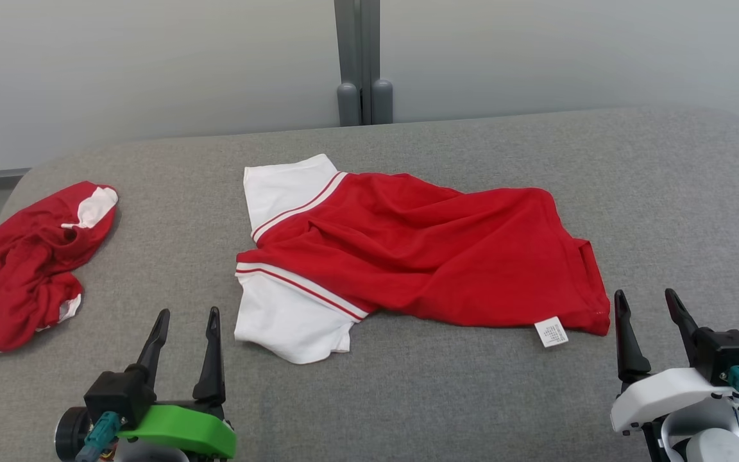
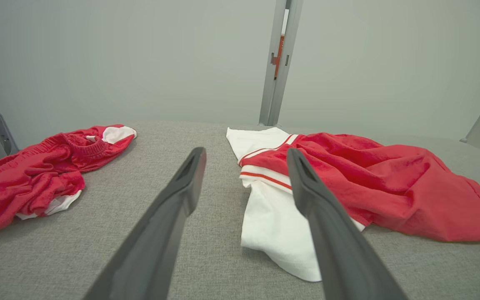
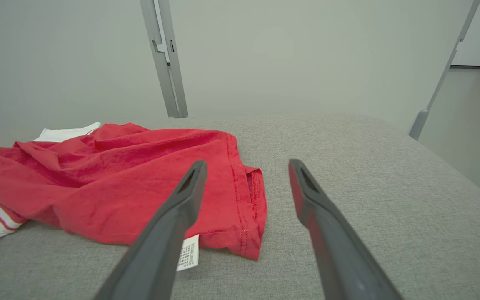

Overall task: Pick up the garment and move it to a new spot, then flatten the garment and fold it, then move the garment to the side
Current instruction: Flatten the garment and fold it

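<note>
Red T-shirt (image 1: 421, 256) with white sleeves lies roughly mid-worktop (image 1: 408, 398), wrinkled, not flat. The collar end points to the robot's left and the hem (image 3: 248, 225) to its right. One white sleeve (image 1: 283, 189) sits at the far side, the other (image 1: 286, 321) at the near side, and each has a red stripe by the seam. White care label (image 1: 551, 332) sticks out from the near hem corner, lying on the grey fabric. Left gripper (image 1: 189, 312) hovers at the near edge, just left of the near sleeve and clear of the cloth, fingers (image 2: 181, 187) spread wide and empty. Right gripper (image 1: 645, 293) hovers just right of the hem corner, not touching the shirt, fingers also wide and empty. In the right wrist view its left finger (image 3: 169, 225) overlaps the hem and the label, but the head view shows a gap. A second red-and-white garment (image 1: 29, 263) is bunched up at the worktop's left edge, well apart from the shirt; the left wrist view shows what looks like an elastic waistband on it. Grey post (image 1: 363, 64) stands behind the far edge, in front of a pale wall.
</note>
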You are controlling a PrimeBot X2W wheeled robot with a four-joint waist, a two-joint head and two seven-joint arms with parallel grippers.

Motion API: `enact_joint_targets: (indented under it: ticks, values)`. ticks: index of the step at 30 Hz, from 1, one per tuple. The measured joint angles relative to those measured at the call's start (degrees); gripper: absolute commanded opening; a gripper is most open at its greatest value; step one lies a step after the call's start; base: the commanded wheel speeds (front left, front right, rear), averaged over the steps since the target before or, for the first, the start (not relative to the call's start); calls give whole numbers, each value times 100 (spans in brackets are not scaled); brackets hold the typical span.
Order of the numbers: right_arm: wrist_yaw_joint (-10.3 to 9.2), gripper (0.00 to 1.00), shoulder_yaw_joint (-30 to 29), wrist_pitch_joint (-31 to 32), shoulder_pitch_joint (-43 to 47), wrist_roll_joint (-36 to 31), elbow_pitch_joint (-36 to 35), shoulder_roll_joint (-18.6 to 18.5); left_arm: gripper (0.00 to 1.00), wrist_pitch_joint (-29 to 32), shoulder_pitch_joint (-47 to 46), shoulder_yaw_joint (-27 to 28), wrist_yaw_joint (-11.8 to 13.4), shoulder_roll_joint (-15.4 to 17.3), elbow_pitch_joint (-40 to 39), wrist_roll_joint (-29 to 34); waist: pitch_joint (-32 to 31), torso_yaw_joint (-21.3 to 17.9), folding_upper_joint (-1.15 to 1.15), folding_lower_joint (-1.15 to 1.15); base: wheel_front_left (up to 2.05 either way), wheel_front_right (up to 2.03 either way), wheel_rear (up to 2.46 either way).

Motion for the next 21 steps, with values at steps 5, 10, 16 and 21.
enact_joint_targets:
  ticks: [5, 10, 16, 21]
  values:
    - [0, 100, 41, 1, -6, 23, -37, 1, 100, 0, -7, -8, -18, -11, 26, 41, 47, -16, 0, 0, 0, 0, 0]
    - [0, 100, 36, 92, -22, 81, -49, 1, 100, 0, -35, -144, -19, -10, 293, 100, 100, -11, 0, 0, 0, 0, 0]
    - [0, 100, -123, 575, -341, 92, -66, 0, 100, 188, -675, -555, -26, 38, 1315, -20, 278, 5, 0, 0, 0, 0, 0]
    - [0, 100, -147, 1403, -672, 142, 227, 2, 100, 702, -1458, -628, -24, 36, 2086, -196, 461, 2, 0, 0, 0, 0, 0]
